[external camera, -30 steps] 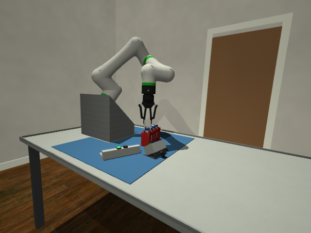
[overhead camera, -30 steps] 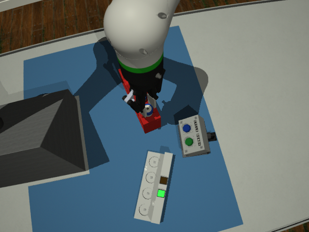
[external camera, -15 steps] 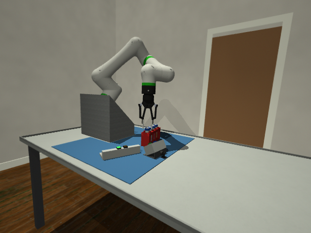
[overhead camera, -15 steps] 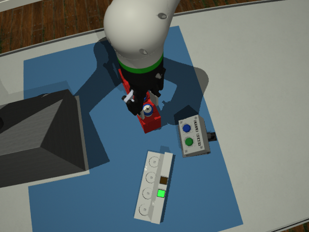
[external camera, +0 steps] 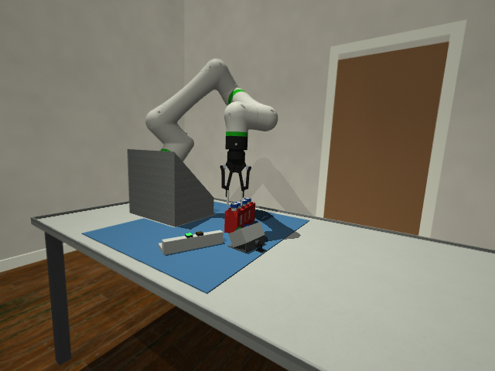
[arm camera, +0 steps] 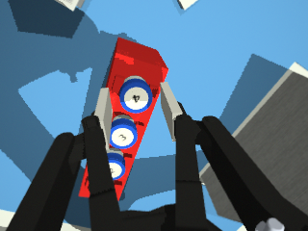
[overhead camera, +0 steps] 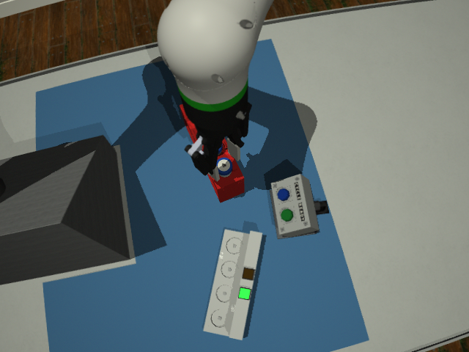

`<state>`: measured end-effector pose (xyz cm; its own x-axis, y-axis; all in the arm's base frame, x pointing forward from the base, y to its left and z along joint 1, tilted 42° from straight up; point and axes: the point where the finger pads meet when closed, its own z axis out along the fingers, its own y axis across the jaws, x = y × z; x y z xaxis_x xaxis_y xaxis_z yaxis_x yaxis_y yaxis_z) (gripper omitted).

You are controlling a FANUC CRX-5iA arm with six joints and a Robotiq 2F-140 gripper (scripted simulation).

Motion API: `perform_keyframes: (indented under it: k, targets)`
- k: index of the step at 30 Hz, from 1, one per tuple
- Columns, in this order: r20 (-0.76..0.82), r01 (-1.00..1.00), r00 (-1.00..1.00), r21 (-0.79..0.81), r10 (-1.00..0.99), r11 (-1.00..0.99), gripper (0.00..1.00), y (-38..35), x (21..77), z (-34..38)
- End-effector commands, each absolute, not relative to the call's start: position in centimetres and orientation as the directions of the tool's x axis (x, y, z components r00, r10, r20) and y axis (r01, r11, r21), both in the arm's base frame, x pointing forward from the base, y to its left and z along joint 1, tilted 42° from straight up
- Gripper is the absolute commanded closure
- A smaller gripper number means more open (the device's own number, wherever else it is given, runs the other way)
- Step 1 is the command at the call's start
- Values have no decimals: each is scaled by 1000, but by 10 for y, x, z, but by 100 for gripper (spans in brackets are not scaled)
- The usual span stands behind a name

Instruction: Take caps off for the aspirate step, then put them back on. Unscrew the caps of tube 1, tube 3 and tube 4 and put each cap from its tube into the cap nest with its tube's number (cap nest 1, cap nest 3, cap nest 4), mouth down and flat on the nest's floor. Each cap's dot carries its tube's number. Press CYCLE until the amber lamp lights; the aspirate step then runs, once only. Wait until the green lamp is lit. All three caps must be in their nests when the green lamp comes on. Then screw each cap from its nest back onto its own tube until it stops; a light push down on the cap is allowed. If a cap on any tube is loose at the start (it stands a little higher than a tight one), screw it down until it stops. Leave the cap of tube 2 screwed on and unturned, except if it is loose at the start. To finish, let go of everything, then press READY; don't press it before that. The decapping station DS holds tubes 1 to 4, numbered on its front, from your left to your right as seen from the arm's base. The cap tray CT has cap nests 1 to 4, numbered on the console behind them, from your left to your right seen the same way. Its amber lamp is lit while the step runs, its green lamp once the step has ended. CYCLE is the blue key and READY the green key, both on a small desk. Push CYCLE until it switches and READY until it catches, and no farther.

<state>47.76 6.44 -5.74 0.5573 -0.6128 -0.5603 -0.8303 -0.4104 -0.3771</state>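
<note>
The red decapping station [overhead camera: 231,189] [external camera: 239,219] [arm camera: 141,57] holds tubes with blue caps. In the wrist view I see cap 4 [arm camera: 136,94] [overhead camera: 224,165], cap 3 [arm camera: 123,136] and part of cap 2 [arm camera: 115,169], each on its tube; cap 1 is hidden behind my fingers. My gripper [arm camera: 136,96] [overhead camera: 225,162] [external camera: 234,195] is open. Its pads stand on either side of cap 4 with a gap on each side. The cap tray [overhead camera: 237,325] [external camera: 192,242] has all its nests empty. Its green lamp [overhead camera: 245,293] is lit and its amber lamp [overhead camera: 248,273] is dark.
The small desk [overhead camera: 308,221] [external camera: 245,235] with the blue CYCLE key [overhead camera: 283,194] and the green READY key [overhead camera: 286,214] stands right of the station. A large grey wedge block [overhead camera: 56,196] [external camera: 168,187] stands at the left on the blue mat [overhead camera: 182,227].
</note>
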Motion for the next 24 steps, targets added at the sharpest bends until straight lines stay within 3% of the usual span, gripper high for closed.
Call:
perform_keyframes:
  k: [1,19,20,24]
  targets:
    - [-560,-830,557,-377,-613,-410,65,65,478,-58]
    - [-560,-830,557,-377,-613,-410,65,69,478,-63]
    - [-560,-830,557,-377,-613,-410,100,69,478,-63]
    - [-560,-830,557,-377,-613,-410,100,69,478,-63]
